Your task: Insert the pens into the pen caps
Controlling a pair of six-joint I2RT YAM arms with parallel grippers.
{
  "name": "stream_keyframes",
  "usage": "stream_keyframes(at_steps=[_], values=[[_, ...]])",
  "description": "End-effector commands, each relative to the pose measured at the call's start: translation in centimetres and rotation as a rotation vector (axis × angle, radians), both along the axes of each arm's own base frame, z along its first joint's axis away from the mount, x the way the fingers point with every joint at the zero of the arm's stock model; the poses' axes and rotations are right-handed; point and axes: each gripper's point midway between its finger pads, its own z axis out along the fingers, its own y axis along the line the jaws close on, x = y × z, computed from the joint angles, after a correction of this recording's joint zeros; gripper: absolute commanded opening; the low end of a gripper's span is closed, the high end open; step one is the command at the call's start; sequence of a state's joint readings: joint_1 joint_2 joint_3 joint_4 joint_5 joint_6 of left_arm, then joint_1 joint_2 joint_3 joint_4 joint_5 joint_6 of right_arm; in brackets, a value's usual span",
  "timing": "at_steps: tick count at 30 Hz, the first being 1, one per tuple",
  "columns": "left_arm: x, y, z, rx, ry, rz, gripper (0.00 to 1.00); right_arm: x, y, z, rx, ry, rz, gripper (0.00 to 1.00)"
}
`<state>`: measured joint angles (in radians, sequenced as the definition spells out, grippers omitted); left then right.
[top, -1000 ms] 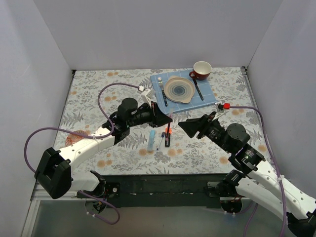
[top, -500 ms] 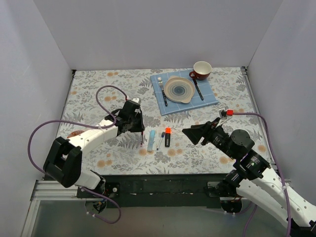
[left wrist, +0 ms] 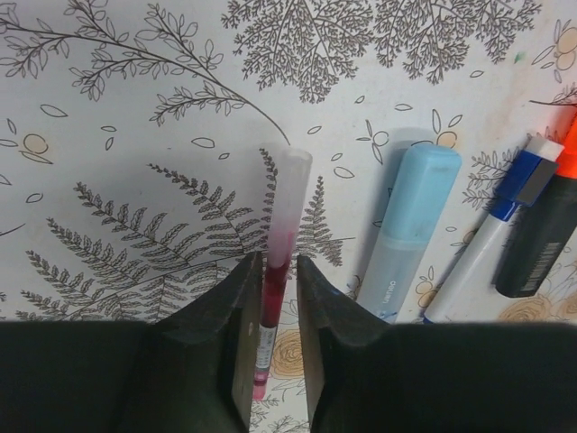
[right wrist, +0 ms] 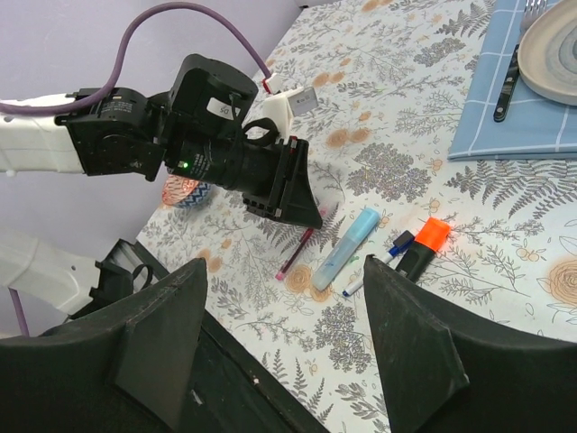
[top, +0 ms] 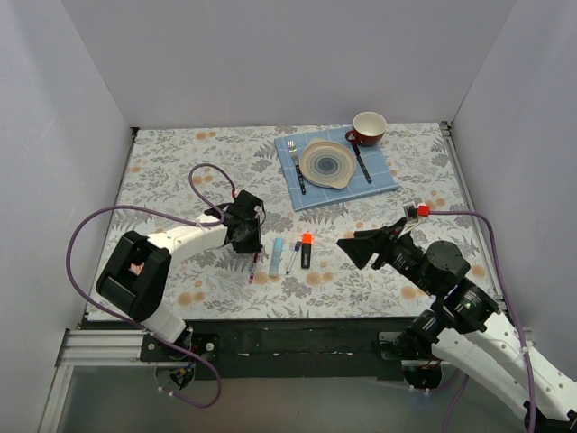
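Four pens lie side by side near the front middle of the table. The thin red pen [top: 252,269] lies leftmost, with a clear cap [left wrist: 288,180] on its far end. My left gripper [top: 255,255] is low on the table and slightly open around the red pen [left wrist: 275,271], one jaw on each side. To its right lie the light-blue marker [top: 276,255], the white-grey pen [top: 292,259] with a blue cap [left wrist: 527,176], and the black marker [top: 306,254] with an orange cap [top: 307,238]. My right gripper [top: 347,244] is open and empty, hovering right of the pens.
A blue placemat [top: 383,179] at the back right holds a plate [top: 328,164], a fork [top: 297,167] and a knife [top: 362,164]. A red cup [top: 368,129] stands behind it. A small patterned bowl [top: 140,245] sits at the left. Purple cables loop over the left side.
My left gripper has carried the red pen left and down, from beside the black marker to the table left of the light-blue marker. My right gripper has drawn back slightly to the right.
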<state>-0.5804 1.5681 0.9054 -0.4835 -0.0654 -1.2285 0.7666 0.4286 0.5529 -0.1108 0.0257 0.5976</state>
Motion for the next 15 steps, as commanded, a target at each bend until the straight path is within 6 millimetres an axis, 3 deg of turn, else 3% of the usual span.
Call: stream_keyframes(at_steps=[1,3,6,7,8,9,10,11,14,15], values=[[0.8,0.1,2.4,-0.002,-0.052,0.031,0.30,0.1,-0.5,1.9,0.020,-0.050,-0.024,0.76],[1.3,-0.3,3.8,-0.028,-0.079,0.030,0.35,0.2,-0.5,1.9,0.013,-0.042,-0.024,0.76],[1.8,-1.5,7.6,-0.116,-0.160,-0.016,0.40,0.3,-0.5,1.4,-0.009,-0.018,-0.028,0.76],[1.9,-2.1,9.1,-0.157,-0.193,-0.038,0.41,0.3,-0.4,1.3,-0.018,-0.012,-0.028,0.77],[2.3,-2.7,12.2,-0.218,-0.291,-0.079,0.44,0.6,-0.5,1.0,-0.035,0.001,-0.038,0.78],[1.5,-3.9,13.8,-0.297,-0.309,-0.142,0.46,0.6,-0.5,0.9,-0.048,0.011,-0.041,0.81],[1.0,-4.3,15.3,-0.344,-0.352,-0.177,0.52,0.7,-0.8,0.8,-0.067,0.022,-0.051,0.90],[0.6,-4.7,18.9,-0.425,-0.467,-0.214,0.56,0.9,-0.9,0.6,-0.091,0.024,-0.062,0.94],[-1.3,-5.1,23.4,-0.561,-0.641,-0.314,0.75,1.2,-1.8,0.6,-0.123,0.033,-0.104,0.98],[-2.6,-4.5,26.0,-0.606,-0.731,-0.337,0.90,1.3,-2.0,0.9,-0.123,0.031,-0.118,0.98]])
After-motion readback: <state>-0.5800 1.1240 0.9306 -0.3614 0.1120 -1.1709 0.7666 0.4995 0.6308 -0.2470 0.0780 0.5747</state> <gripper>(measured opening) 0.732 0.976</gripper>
